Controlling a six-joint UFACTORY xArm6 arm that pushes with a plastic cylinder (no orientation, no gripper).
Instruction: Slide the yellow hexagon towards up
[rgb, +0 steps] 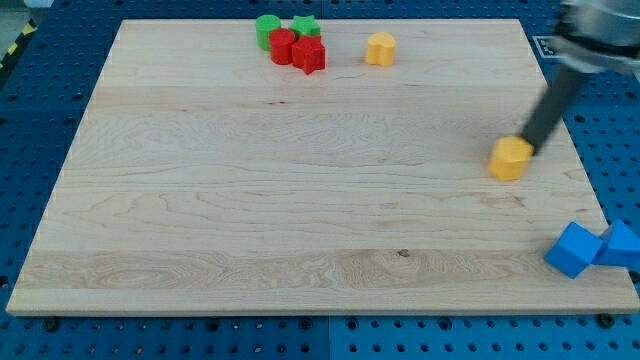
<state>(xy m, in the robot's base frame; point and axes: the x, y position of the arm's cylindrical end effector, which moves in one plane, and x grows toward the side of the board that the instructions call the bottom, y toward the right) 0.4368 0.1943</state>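
Note:
A yellow block (510, 158) that looks hexagonal lies at the right of the wooden board (250, 200), about halfway up. My tip (528, 150) is at this block's upper right side, touching it or nearly so. The dark rod slants up to the view's top right. A second yellow block (380, 47) sits near the board's top edge, right of centre; its shape is unclear.
A tight cluster sits at the board's top: a green round block (266, 28), a green star-like block (306, 24), a red round block (283, 46) and a red star-like block (310, 56). Two blue blocks (573, 249) (622, 244) lie at the board's bottom right corner.

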